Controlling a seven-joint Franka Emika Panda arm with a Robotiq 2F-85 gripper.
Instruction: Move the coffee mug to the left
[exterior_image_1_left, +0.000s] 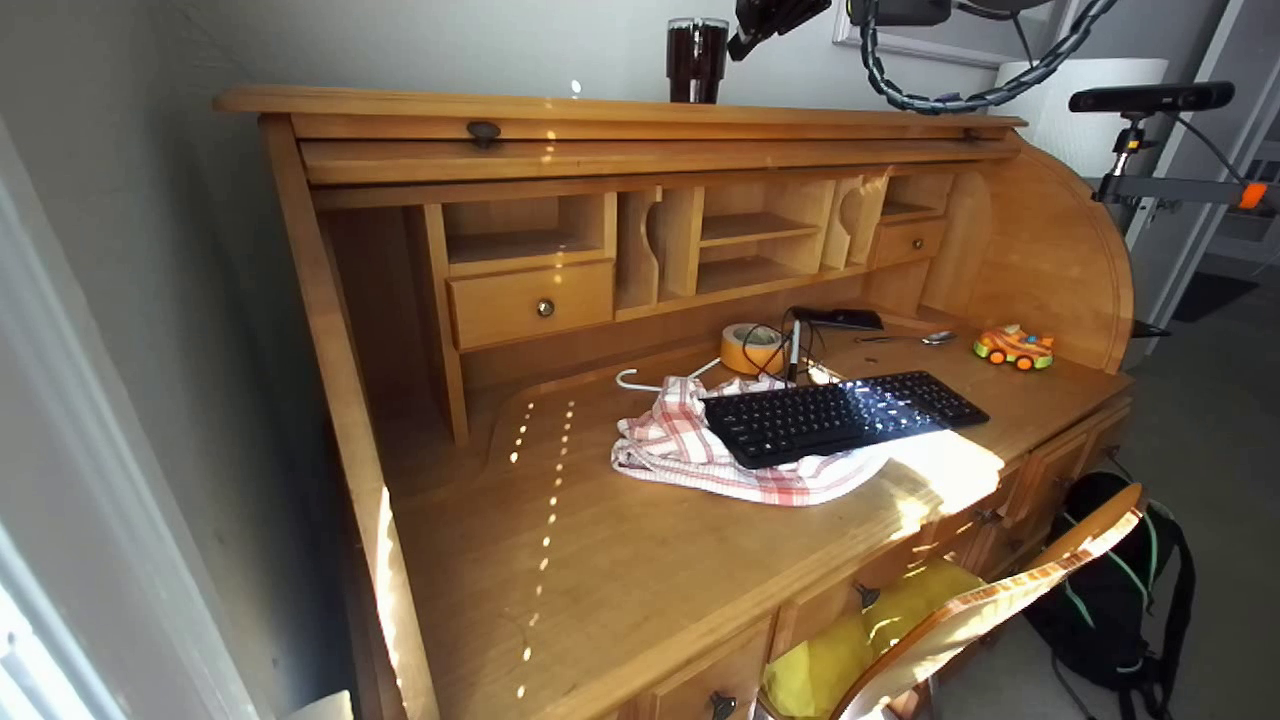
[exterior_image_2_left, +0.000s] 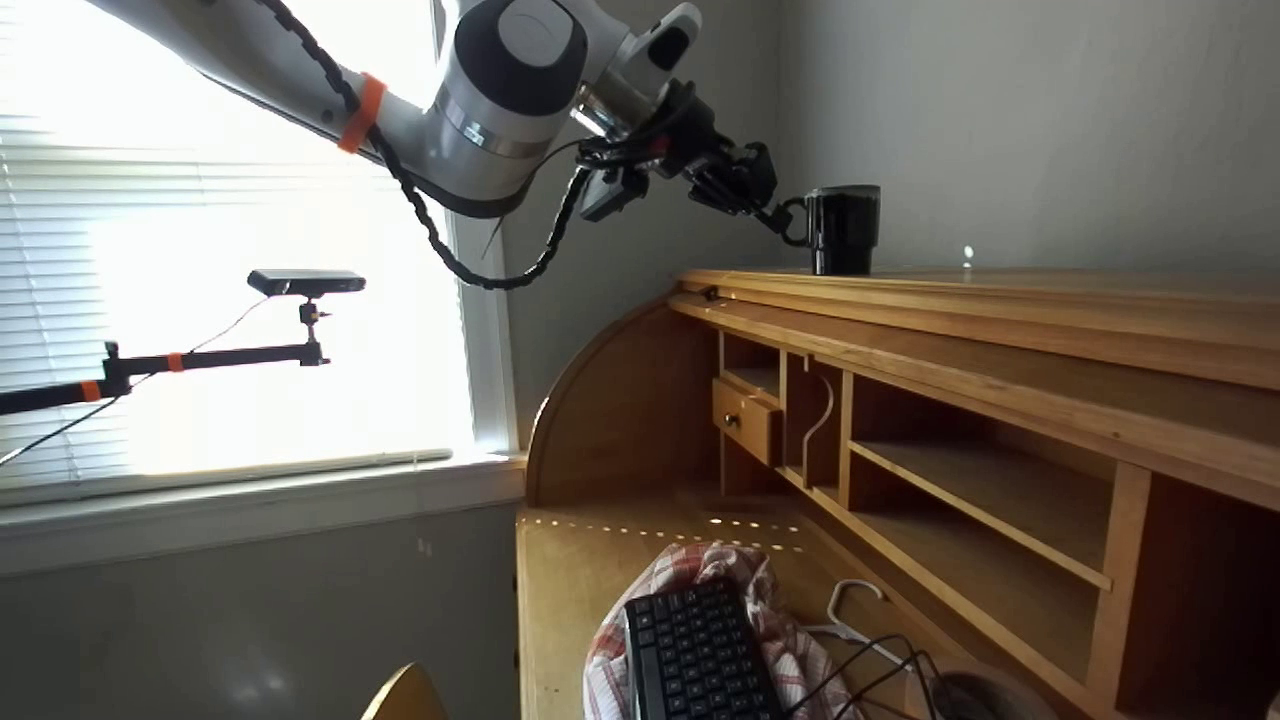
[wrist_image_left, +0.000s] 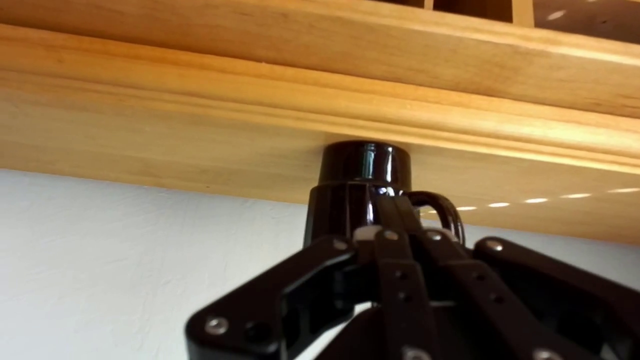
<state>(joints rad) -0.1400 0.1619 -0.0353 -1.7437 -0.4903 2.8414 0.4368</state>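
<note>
Dark mug (exterior_image_2_left: 848, 232) upright on top of the desk (exterior_image_1_left: 400, 128), gripper (wrist_image_left: 398, 200) right beside it

The mug stands close to the upper front edge (plainest in the wrist view), its handle (wrist_image_left: 451, 216) on the gripper's side. The jaws are pressed together; whether their tips touch the mug, I cannot tell. Lower down, on the worktop (exterior_image_1_left: 480, 570), a keyboard (exterior_image_1_left: 800, 420) lies across a checked cloth (exterior_image_1_left: 650, 457), between the front and back edges. A roll of tape (exterior_image_1_left: 740, 352) sits nearer the back edge, and a toy car (exterior_image_1_left: 1015, 346) near the right-hand edge, seen from the chair (exterior_image_1_left: 990, 615) at the front. A backpack (exterior_image_1_left: 1120, 620) rests on the floor (exterior_image_1_left: 1235, 600) by the chair.
</note>
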